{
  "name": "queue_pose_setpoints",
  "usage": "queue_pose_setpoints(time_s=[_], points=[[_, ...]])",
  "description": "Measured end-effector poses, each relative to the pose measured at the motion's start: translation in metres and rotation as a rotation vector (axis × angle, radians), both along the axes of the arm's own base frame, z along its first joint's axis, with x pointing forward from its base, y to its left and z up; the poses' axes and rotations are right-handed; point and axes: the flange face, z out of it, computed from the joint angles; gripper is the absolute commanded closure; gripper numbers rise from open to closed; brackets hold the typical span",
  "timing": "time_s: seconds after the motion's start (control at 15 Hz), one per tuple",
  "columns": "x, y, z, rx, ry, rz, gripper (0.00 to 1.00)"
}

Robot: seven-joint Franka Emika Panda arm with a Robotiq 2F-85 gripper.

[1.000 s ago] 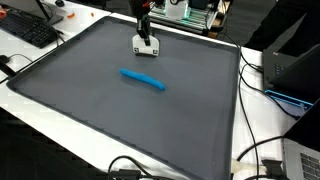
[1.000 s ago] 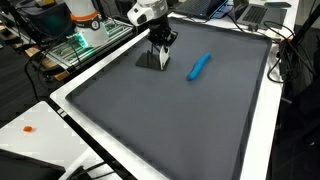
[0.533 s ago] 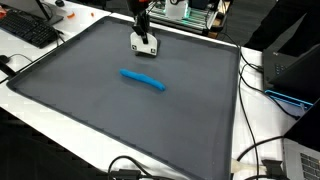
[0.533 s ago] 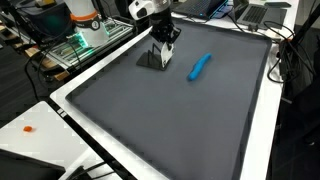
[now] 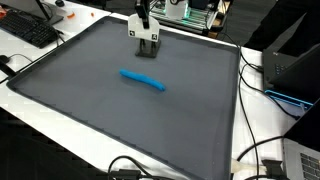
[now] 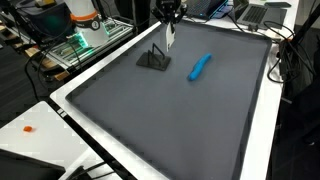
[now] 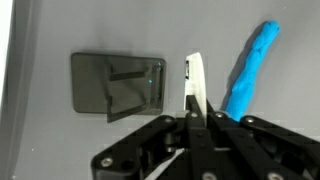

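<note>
Hand (image 7: pixel 197 114): clamped on top edge of white card (image 7: pixel 196 80). Card hangs edge-on above grey worktop (image 6: pixel 185 120), beside blue stick (image 7: pixel 250 68). Risk: narrow edge grip; card may slip, pivot, drop flat.

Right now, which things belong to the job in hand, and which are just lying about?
In hand: gripper, shut on the white flat piece, held above the gray mat.
Lying about: blue stick, keyboard, cables.
</note>
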Motion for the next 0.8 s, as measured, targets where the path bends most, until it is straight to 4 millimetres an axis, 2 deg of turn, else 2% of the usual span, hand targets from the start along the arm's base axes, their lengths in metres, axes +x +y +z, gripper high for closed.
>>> queue_pose_setpoints(time_s=[0.2,0.4,0.6,0.8], points=[[0.008,0.027,0.024,-0.02,-0.009,0.134,0.99],[0.017,0.054,0.04,-0.024,-0.018,0.304,0.99],[0.029,0.075,0.045,-0.022,-0.003,0.47,0.99],[0.045,0.088,0.041,-0.015,0.015,0.632,0.99]])
